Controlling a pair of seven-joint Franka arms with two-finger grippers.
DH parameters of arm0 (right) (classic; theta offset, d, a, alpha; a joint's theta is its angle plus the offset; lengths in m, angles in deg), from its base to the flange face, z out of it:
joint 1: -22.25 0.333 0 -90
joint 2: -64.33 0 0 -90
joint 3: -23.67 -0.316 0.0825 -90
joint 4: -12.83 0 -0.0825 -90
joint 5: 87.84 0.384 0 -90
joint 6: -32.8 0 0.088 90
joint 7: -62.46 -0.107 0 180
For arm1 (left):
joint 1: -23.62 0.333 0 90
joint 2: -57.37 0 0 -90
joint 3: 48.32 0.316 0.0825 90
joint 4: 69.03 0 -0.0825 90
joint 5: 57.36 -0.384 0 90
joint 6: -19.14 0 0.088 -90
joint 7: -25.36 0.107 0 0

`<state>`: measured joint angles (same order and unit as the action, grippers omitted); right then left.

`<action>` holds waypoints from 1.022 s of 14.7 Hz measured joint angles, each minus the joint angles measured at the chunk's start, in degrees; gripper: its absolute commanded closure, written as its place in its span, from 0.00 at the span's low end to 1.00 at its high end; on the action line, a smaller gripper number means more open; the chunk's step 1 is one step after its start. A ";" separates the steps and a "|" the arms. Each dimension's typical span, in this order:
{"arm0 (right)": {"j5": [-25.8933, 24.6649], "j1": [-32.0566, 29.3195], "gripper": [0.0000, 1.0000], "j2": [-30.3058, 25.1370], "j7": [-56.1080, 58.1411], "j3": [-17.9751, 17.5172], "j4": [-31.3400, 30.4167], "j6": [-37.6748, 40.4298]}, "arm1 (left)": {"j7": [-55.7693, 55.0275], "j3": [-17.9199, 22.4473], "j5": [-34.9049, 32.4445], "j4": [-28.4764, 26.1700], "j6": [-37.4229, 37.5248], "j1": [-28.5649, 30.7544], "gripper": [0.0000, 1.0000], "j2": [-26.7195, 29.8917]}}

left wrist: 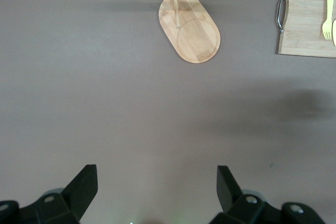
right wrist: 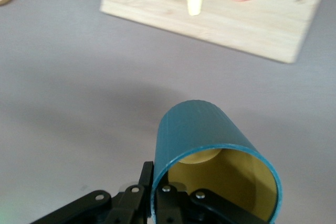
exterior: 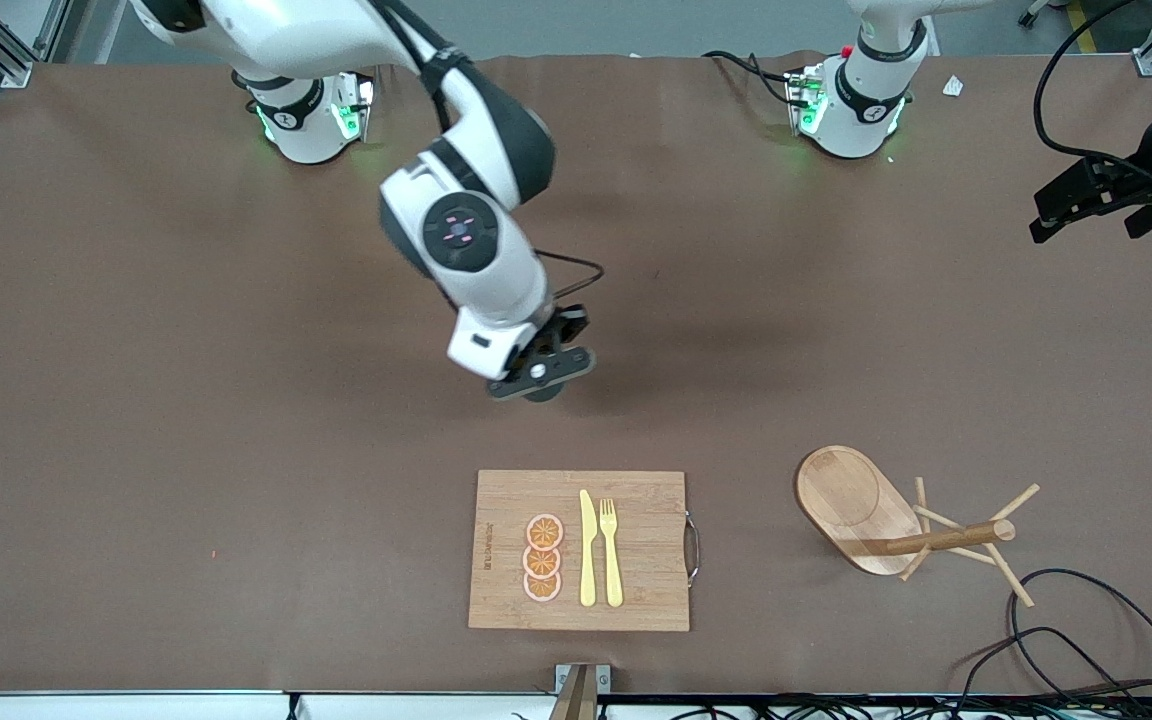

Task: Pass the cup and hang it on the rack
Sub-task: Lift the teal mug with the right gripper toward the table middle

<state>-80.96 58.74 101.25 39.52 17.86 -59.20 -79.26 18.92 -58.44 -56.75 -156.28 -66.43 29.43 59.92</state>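
Right gripper (exterior: 543, 378) was up over bare brown table (exterior: 186, 400), mid-table, jaws clamped on the rim wall of the small dark teal cylindrical cup with mustard-yellow inside (right wrist: 212, 153). In the right wrist view the cup lay tipped on its side in the grip, open mouth toward the camera, one finger (right wrist: 181, 203) inside the rim; its handle didn't show. From the front camera the cup was almost fully hidden under the gripper.

The rectangular bamboo cutting board (exterior: 636, 600) sat nearer the front camera than those jaws, carrying three orange slices (exterior: 542, 558), a yellow knife (exterior: 587, 550) and a yellow fork (exterior: 611, 550).

Left gripper (exterior: 1096, 200) hung at the left arm's end of the table, jaws spread wide, nothing between them, fingertips (left wrist: 84, 184) over bare table. That arm was waiting.

The light wooden mug rack with oval base (exterior: 851, 505) stood toward the left arm's end, well apart from both sets of jaws, its pegs (exterior: 1021, 495) bare
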 measured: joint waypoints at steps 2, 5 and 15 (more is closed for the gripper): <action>-0.02 2.70 0.98 3.75 -2.59 0.17 2.21 -2.28 | 0.01 -0.01 0.00 0.00 0.00 0.00 0.00 -0.05; -0.07 5.72 0.98 9.60 -7.10 0.50 5.15 -3.45 | 0.02 -0.02 0.00 -0.01 0.00 -0.01 0.00 -0.26; -0.17 10.93 0.00 16.55 -13.55 2.51 7.76 -6.00 | -0.42 -0.61 0.00 -0.10 0.00 -0.52 0.00 -0.80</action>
<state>-81.13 69.66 117.79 25.96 20.37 -51.44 -85.26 18.50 -59.05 -56.75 -156.38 -66.43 28.91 59.12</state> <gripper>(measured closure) 0.674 0.000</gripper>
